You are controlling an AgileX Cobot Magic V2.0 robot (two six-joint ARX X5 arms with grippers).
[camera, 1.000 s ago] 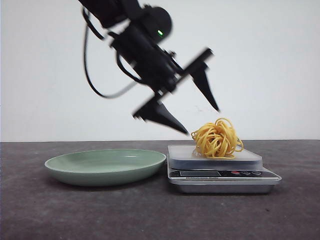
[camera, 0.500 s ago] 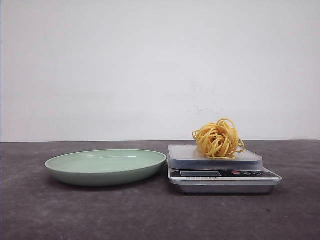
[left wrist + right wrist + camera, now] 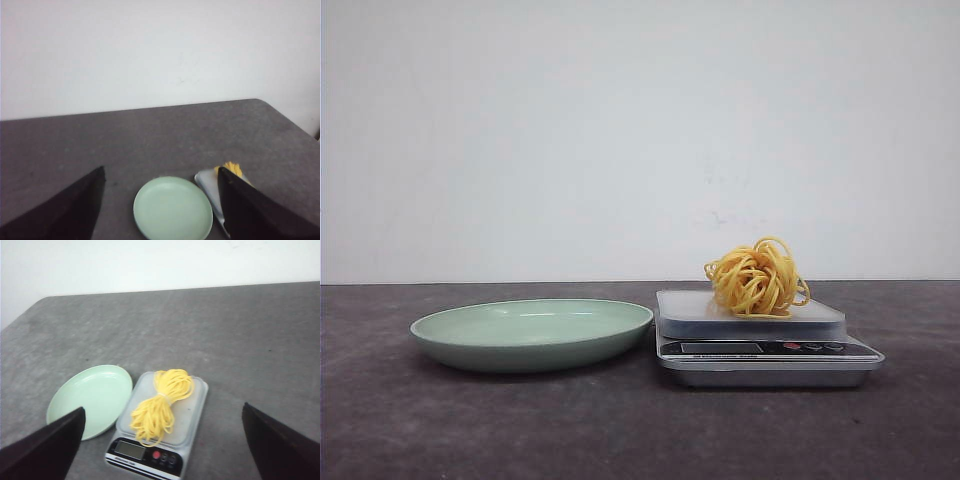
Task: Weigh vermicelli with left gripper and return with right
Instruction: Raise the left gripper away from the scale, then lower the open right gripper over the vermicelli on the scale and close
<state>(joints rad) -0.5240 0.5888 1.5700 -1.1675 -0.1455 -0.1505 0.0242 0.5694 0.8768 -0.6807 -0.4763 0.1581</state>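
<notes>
The vermicelli (image 3: 756, 278), a small nest of yellow-orange strands, lies on the platform of the silver kitchen scale (image 3: 765, 352) at the right. It also shows in the right wrist view (image 3: 161, 404) and partly in the left wrist view (image 3: 232, 168). The pale green plate (image 3: 532, 333) sits empty to the left of the scale. My left gripper (image 3: 161, 200) is open and empty, raised high and well back from the plate. My right gripper (image 3: 164, 440) is open and empty, raised back from the scale. Neither gripper shows in the front view.
The scale's display and buttons (image 3: 145, 452) face the front edge. The dark grey table (image 3: 440, 420) meets a plain white wall behind. The table's rounded far corners show in both wrist views.
Earlier the left gripper hung open just above and left of the vermicelli. It has since lifted out of the front view. The vermicelli stays on the scale.
</notes>
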